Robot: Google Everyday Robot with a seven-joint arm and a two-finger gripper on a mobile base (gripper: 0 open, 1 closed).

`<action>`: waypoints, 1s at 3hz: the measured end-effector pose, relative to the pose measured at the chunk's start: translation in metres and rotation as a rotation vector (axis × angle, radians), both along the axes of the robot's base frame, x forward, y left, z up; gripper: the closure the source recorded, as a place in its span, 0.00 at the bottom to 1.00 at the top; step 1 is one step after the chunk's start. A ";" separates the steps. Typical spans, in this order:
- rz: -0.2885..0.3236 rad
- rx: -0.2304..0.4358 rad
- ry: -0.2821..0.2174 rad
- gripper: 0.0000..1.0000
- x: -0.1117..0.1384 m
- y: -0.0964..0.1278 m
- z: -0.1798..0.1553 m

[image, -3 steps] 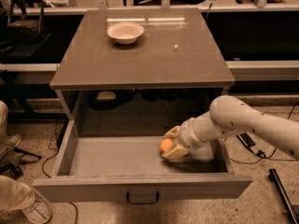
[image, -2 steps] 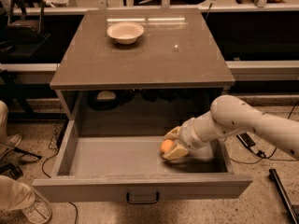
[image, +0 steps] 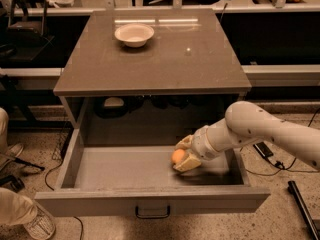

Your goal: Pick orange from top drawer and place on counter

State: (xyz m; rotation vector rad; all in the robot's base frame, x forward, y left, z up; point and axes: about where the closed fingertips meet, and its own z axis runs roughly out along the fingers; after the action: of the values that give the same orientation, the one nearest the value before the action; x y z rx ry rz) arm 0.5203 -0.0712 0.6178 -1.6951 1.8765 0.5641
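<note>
— What lies nearest?
— The open top drawer [image: 125,170], its dark handle [image: 152,213] forward. Towards its right side, the white arm's gripper [image: 183,155] reaches in, jaws clasped on the orange [image: 177,156], low over the floor.
— And beyond?
— The worktop [image: 165,64], with a white bowl [image: 134,34] near its far edge.

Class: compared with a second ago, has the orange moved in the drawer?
No. The orange lies just as far right of the handle on the drawer front as before, with the gripper at it.
</note>
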 end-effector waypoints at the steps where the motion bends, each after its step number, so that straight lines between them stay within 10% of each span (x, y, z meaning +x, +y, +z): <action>1: 0.001 -0.010 -0.049 1.00 -0.010 0.002 0.028; 3: -0.016 -0.058 -0.196 1.00 -0.033 0.001 0.115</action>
State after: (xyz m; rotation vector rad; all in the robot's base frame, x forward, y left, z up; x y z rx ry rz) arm 0.4875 -0.0698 0.7328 -1.7040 1.7803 0.3267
